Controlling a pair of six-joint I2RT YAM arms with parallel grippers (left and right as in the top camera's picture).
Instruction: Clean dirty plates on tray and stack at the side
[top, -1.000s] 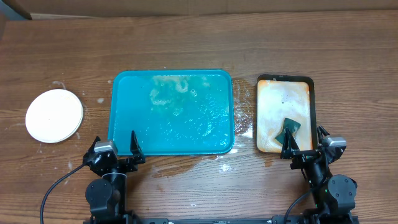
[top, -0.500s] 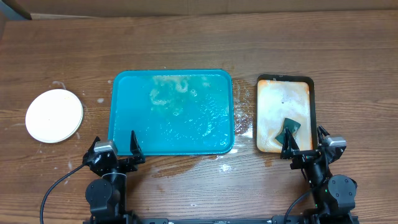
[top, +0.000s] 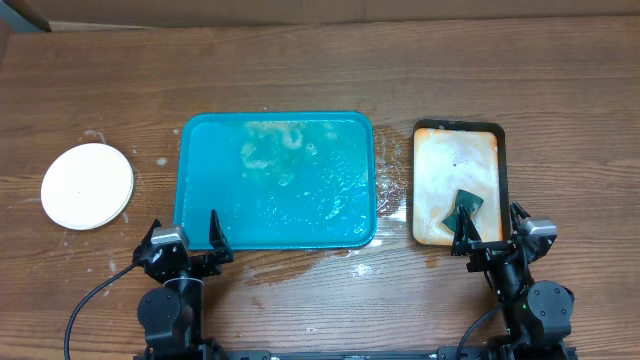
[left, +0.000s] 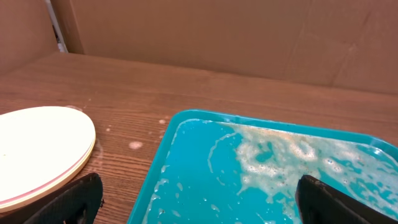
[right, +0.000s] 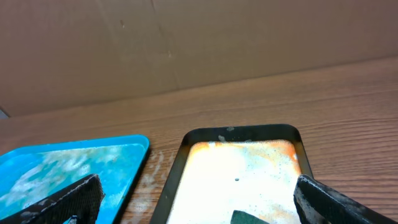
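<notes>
Teal tray (top: 276, 200) soapy, plates (top: 87, 186) stacked well left of it. Unmoved lately: left hand (top: 183, 225) and right hand (top: 489, 218) both spread wide, empty. Probably finished.

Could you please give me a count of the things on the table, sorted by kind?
Trays: 2, the teal tray and the black-rimmed beige tray
Plate stacks: 1, the stack of plates left of the teal tray; how many plates it holds is unclear
Sponges: 1, the dark green sponge in the beige tray
Total: 4
</notes>
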